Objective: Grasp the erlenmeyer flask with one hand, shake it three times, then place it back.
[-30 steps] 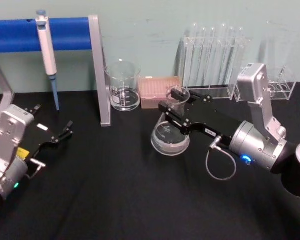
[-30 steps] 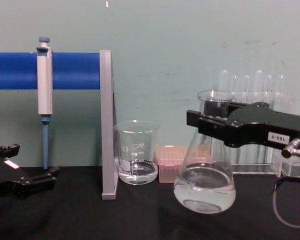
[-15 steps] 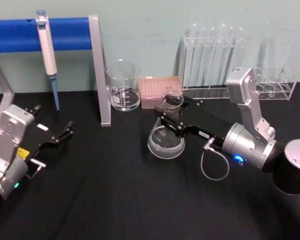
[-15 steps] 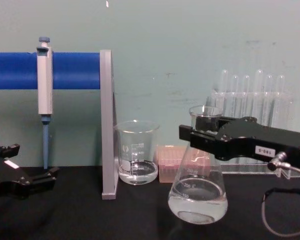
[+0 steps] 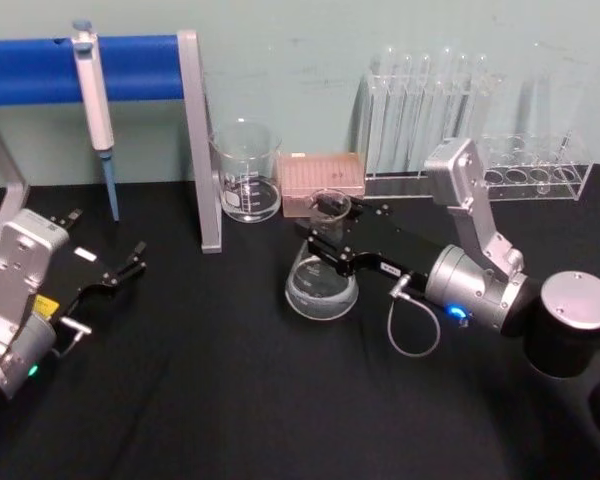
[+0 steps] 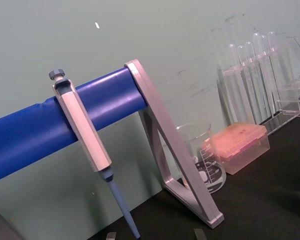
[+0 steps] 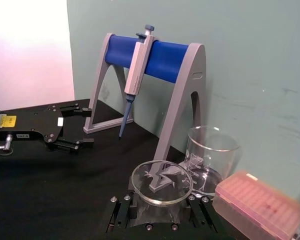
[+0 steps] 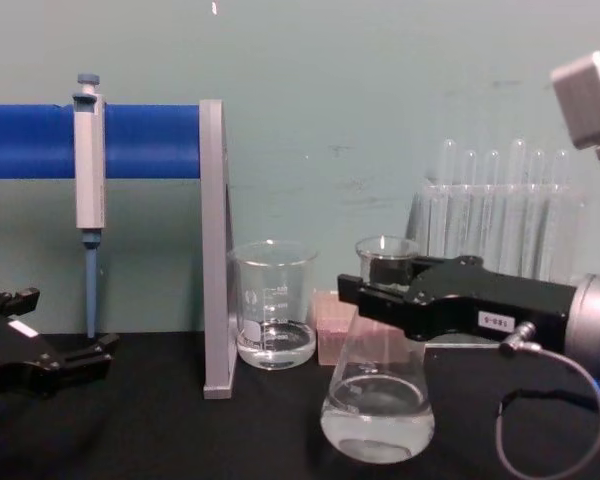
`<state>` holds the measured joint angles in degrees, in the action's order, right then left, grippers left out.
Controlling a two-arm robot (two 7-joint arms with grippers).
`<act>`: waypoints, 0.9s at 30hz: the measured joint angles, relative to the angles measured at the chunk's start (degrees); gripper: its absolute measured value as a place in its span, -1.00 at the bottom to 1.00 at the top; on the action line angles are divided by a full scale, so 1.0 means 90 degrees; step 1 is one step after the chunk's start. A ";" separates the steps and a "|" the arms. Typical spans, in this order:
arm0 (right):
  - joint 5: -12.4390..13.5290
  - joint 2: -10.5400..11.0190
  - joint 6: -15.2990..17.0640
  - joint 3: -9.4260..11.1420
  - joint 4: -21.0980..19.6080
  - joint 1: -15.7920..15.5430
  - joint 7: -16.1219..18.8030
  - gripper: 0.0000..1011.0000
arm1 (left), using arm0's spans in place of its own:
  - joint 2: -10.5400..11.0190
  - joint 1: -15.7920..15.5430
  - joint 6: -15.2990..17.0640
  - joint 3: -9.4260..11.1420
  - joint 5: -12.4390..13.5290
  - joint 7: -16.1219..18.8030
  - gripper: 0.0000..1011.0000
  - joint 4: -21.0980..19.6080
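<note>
The erlenmeyer flask [image 5: 320,288] is clear glass with a little clear liquid in its wide base [image 8: 377,415]. My right gripper [image 5: 327,240] is shut on its narrow neck just under the rim, reaching in from the right. The chest view shows the black jaws [image 8: 385,290] clamped on the neck, and the flask hangs upright, low over the black table. I cannot tell whether its base touches. From the right wrist view I look down on the flask's round rim [image 7: 161,181]. My left gripper [image 5: 130,262] rests open at the far left of the table.
A glass beaker [image 5: 246,175] and a pink tip box [image 5: 322,178] stand just behind the flask. A test tube rack [image 5: 425,120] and a second clear rack [image 5: 535,165] line the back right. A pipette [image 5: 95,95] hangs on the blue stand [image 5: 202,150] at back left.
My right gripper has carried the flask leftward and lower, nearer the table. The liquid has settled flatter. The left arm has not moved.
</note>
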<state>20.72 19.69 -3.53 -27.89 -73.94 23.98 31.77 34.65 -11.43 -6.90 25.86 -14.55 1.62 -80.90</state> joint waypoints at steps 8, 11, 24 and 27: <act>-0.0050 -0.0144 -0.0062 -0.0114 0.0327 0.0174 0.0098 -0.11 | 0.0000 0.0000 0.0000 0.0000 0.0000 0.0000 0.98 0.0000; -0.0076 -0.0199 -0.0090 -0.0161 0.0444 0.0234 0.0134 -0.11 | 0.0000 0.0000 0.0000 0.0000 0.0001 0.0000 0.98 0.0000; -0.0103 -0.0329 -0.0149 -0.0242 0.0709 0.0343 0.0210 -0.11 | 0.0000 0.0000 0.0000 0.0000 0.0001 0.0000 0.98 0.0000; -0.0110 -0.0349 -0.0153 -0.0253 0.0762 0.0357 0.0217 -0.11 | 0.0000 0.0000 0.0000 0.0000 0.0001 0.0000 0.98 0.0000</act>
<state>19.73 16.54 -4.91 -30.17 -67.09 27.20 33.72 34.64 -11.43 -6.91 25.86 -14.55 1.62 -80.90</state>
